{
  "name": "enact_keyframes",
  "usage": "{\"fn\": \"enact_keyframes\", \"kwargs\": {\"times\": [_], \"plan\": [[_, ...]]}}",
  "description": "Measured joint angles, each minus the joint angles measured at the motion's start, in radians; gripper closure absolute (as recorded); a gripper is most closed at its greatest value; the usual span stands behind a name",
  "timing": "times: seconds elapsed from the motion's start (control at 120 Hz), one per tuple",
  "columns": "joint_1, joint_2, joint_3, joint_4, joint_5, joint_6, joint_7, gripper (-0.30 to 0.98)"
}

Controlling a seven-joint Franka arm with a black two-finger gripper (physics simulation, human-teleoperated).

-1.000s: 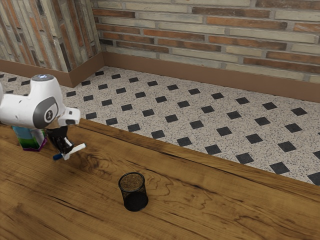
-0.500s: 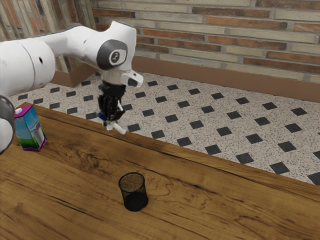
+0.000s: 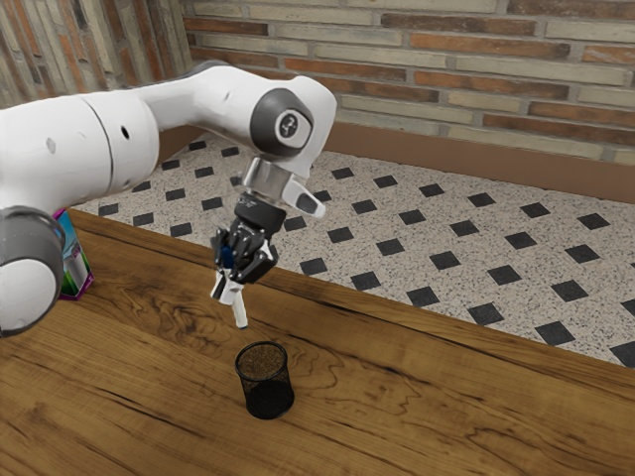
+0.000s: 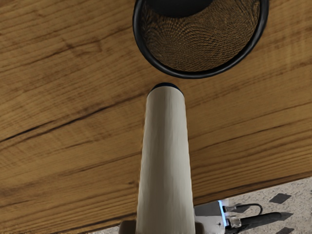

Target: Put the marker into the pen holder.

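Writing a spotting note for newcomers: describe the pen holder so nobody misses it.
On the wooden table, look below centre in the exterior view, slightly left. There stands a round, open-topped black wire-mesh pen holder. Its see-through mesh separates it from the solid white marker and the colourful carton.

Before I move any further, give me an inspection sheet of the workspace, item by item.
Surface: wooden table, dark grain lines.
Marker: white with blue, slanting down, outside the holder.
Pen holder: black mesh, upright, no pens seen inside.
Clutter: colorful carton, standing, partly hidden.
End effector: shut on the marker, above the table.
Cables: black lead beyond the table edge.
Surroundings: brick wall, pale floor with dark diamonds.
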Motion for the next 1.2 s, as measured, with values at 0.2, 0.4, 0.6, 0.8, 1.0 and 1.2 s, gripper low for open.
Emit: {"fn": "enact_keyframes", "kwargs": {"times": [0.2,0.4,0.6,0.8,1.0,1.2], "plan": [[-0.01,0.055,-0.006,0.02,-0.017,-0.02,-0.028,0.76],[-0.012,0.095,-0.028,0.021,-0.021,0.001,-0.052,0.76],[-0.013,0.103,-0.031,0.016,-0.029,0.021,-0.069,0.74],[-0.023,0.048,-0.027,-0.057,-0.034,0.028,-0.086,0.73],[-0.035,0.009,-0.023,-0.129,-0.041,0.031,-0.099,0.73],[-0.033,0.034,-0.023,-0.144,-0.045,0.053,-0.108,0.73]]}}
